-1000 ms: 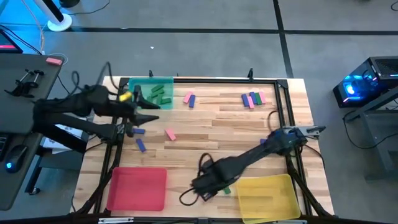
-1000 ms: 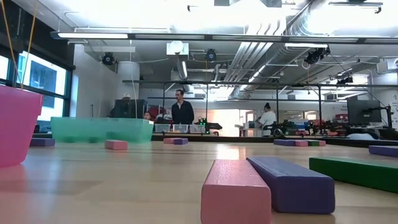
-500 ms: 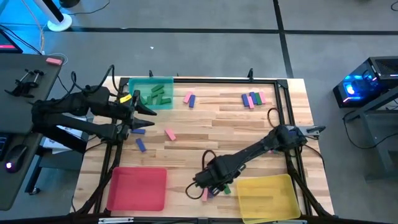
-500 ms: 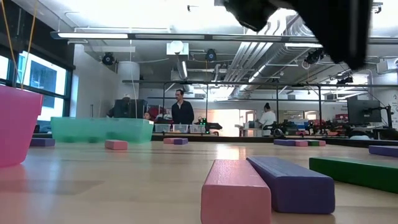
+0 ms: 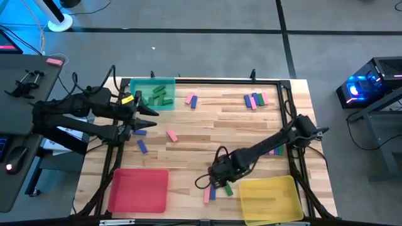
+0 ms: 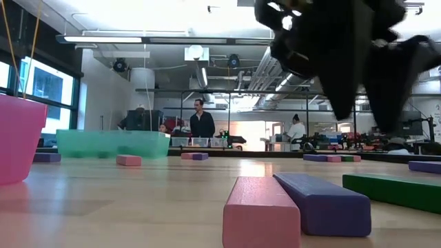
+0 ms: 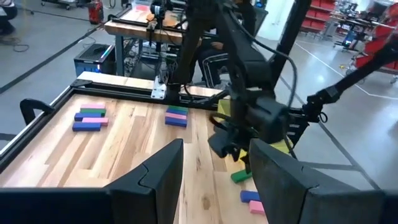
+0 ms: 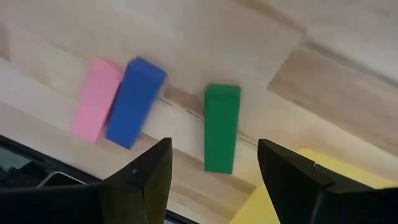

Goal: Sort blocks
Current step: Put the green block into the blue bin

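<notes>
1. Green tray (image 5: pixel 152 94) sits at the far left corner of the table and serves as landmark; the left gripper (image 5: pixel 154 116) hangs just beside its near edge with fingers parted and nothing between them; a blue block (image 5: pixel 139 132) lies close under it, so a careless descent could knock that block aside.
2. Pink block (image 5: pixel 171 135) lies touching a blue one a little to the right of the green tray; other blocks rest inside the tray.
3. Far from the green tray, beside the yellow tray (image 5: pixel 271 199), the right gripper (image 5: pixel 221 180) hovers with fingers wide and empty over a green block (image 8: pixel 221 127); the pink and blue pair (image 8: pixel 118 101) lies touching just beside it, so a closing finger could catch the blue one and drag both; an off-centre grip could also let the green block twist out.
4. No brand or readable writing shows anywhere.
</notes>
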`<move>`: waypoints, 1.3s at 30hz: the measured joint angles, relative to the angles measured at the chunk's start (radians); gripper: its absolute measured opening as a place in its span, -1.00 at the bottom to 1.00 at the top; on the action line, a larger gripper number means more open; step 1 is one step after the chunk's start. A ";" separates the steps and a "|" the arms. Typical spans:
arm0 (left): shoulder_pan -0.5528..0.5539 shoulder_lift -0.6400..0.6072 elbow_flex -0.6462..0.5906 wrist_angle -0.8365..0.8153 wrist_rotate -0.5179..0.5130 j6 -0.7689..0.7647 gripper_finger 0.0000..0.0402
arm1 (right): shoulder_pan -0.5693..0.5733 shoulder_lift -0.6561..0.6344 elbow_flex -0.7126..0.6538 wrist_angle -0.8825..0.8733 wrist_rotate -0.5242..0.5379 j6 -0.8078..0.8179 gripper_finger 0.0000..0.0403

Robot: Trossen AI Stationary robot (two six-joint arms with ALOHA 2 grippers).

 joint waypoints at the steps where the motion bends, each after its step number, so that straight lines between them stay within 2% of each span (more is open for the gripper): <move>1: 0.000 0.001 0.000 0.002 -0.010 -0.009 -0.15 | 0.005 0.010 0.004 0.001 0.004 0.002 0.05; 7: 0.000 0.007 0.000 0.029 -0.055 -0.046 -0.15 | 0.015 0.076 0.002 -0.047 0.017 -0.011 0.05; 12: 0.000 0.020 0.000 0.073 -0.061 -0.056 -0.15 | 0.014 0.092 0.005 -0.011 0.059 -0.016 0.05; 19: 0.000 0.041 0.000 0.085 -0.062 -0.072 -0.15 | 0.014 0.098 0.004 -0.012 0.066 -0.016 0.05; 26: 0.000 0.056 0.000 0.115 -0.062 -0.071 -0.15 | 0.017 0.127 0.004 0.025 -0.005 0.022 0.05; 30: 0.000 0.058 0.000 0.121 -0.062 -0.071 -0.15 | 0.018 0.143 0.007 0.046 -0.009 0.044 0.02; 33: 0.000 0.058 0.000 0.121 -0.062 -0.071 -0.15 | 0.020 0.144 0.007 0.042 0.002 0.040 -0.15; 38: 0.000 0.057 0.000 0.136 -0.063 -0.071 -0.15 | 0.021 0.141 0.008 0.052 0.006 0.013 -0.85; 39: 0.000 0.057 0.000 0.139 -0.063 -0.071 -0.15 | 0.022 0.140 0.014 0.046 0.012 0.004 -0.89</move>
